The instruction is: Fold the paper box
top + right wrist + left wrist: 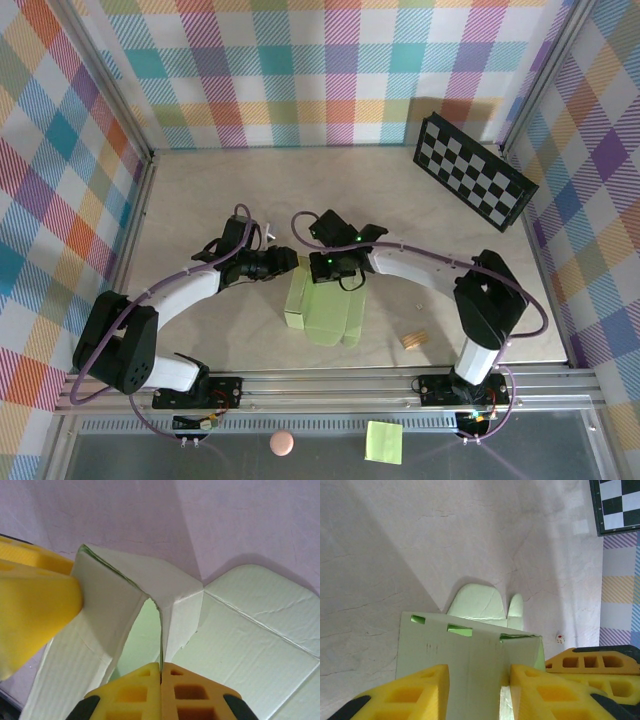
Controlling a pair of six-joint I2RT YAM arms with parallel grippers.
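My right pincer (161, 672) has its fingers pressed together on the thin edge of an upright wall of the box (125, 580). The card runs straight up out of the seam between them. Beside that wall the box gapes open like a tube, and a broad creased panel lies flat on the bench to one side.

My left pincer (480, 672) has its fingers apart with a slotted panel of the box in the gap. I cannot tell whether they are pinching it. From the right wrist I see one of its fingers (35, 595) pressed against the outside of the opposite box wall. Beyond the panel, two rounded flaps (475, 602) rest flat on the bench (380, 540).

From above, both pincers meet at the far end of the box, the left one on its left. The box sits about midway between the left and right edges, nearer the near edge than the far one.

A small die (560, 638) lies right of the box. A small wooden piece (413, 340) lies nearer than the die, close to the near edge. A checkerboard (470, 165) sits in the far right corner. On the ledge past the near edge are a green note (384, 442) and a peach ball (282, 443).
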